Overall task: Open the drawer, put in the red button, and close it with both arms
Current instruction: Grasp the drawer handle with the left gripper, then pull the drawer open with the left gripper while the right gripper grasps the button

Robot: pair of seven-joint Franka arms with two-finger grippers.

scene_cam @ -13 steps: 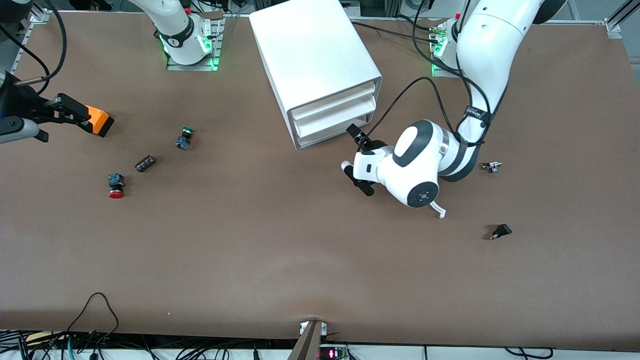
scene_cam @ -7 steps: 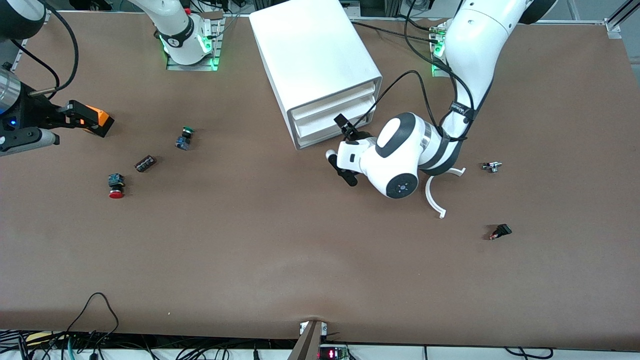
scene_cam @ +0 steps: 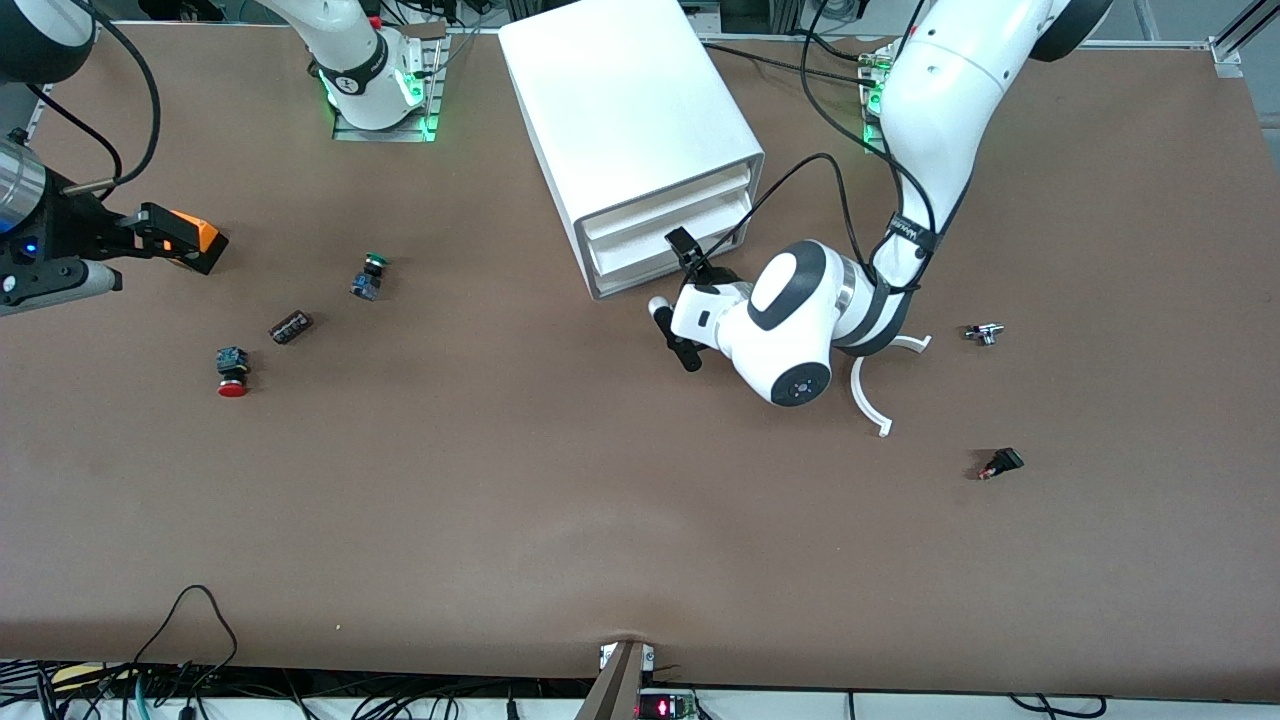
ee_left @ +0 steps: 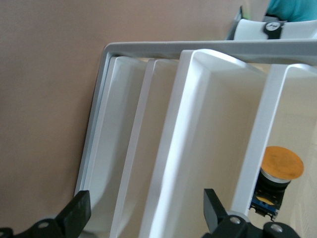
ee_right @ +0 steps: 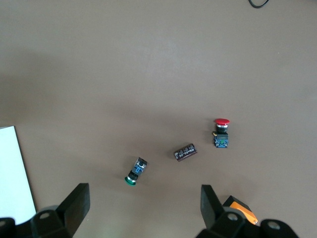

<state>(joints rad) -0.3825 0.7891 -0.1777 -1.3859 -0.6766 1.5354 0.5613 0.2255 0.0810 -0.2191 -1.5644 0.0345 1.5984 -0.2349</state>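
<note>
A: Because the left gripper (scene_cam: 684,300) stands just in front of the cabinet (scene_cam: 630,120) with its fingers spread and nothing between them, what can go wrong in the front view?

B: I think a finger can slip past the thin lip of the drawer (scene_cam: 665,250), or catch two drawers together, since they are stacked close. The left arm bends low, with the wrist turned sideways toward the drawer fronts. The red button (scene_cam: 232,372) lies on the table toward the right arm's end, well apart from the cabinet.

A: And the left wrist view?

B: The fingertips (ee_left: 74,213) frame the white drawer edges (ee_left: 168,148), so a small tilt can make them hook the wrong one. An orange-capped part (ee_left: 280,168) already sits inside one tray.

A: The right wrist view?

B: The right gripper (ee_right: 143,206) hangs open and empty over the table, waiting. Below it are the red button (ee_right: 221,130), a green-capped button (ee_right: 134,171) and a dark cylinder (ee_right: 184,152); a wrong pick is possible.
</note>
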